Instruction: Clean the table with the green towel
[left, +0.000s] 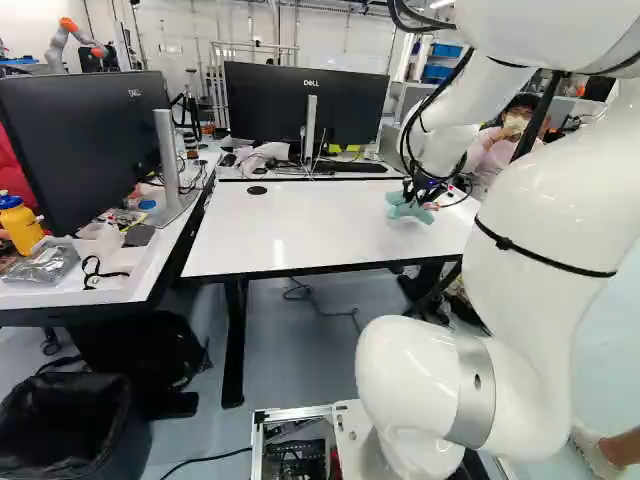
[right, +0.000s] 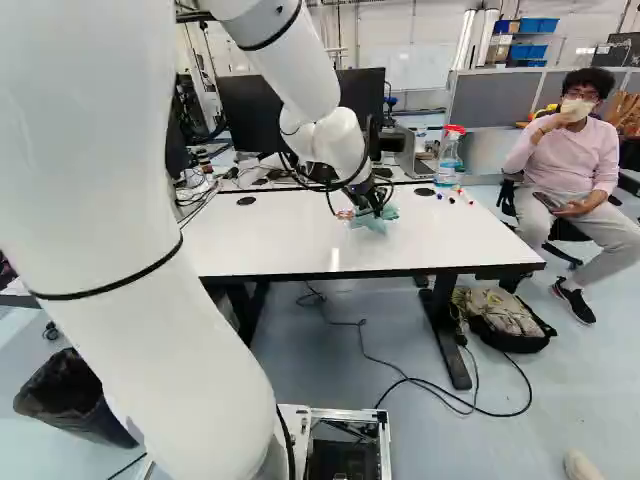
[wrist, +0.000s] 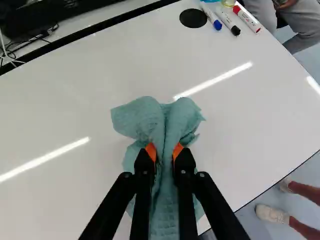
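The gripper (right: 368, 206) is low over the white table (right: 290, 240), toward the table's right part in the left base view. The green towel (right: 374, 220) is bunched beneath it. In the wrist view the gripper (wrist: 164, 152) is shut on the towel (wrist: 172, 120), whose folds are pinched between both orange pads. Cloth spreads out ahead of the fingers and hangs below them over the tabletop (wrist: 240, 115). Whether the towel's underside touches the table cannot be told.
Markers (wrist: 227, 22) lie near a round black cap (wrist: 193, 18) at the table's far side, by a spray bottle (right: 449, 157). Monitors (left: 305, 105) stand behind. A person (right: 570, 150) sits beyond the right end. Another robot (left: 70, 40) stands far left.
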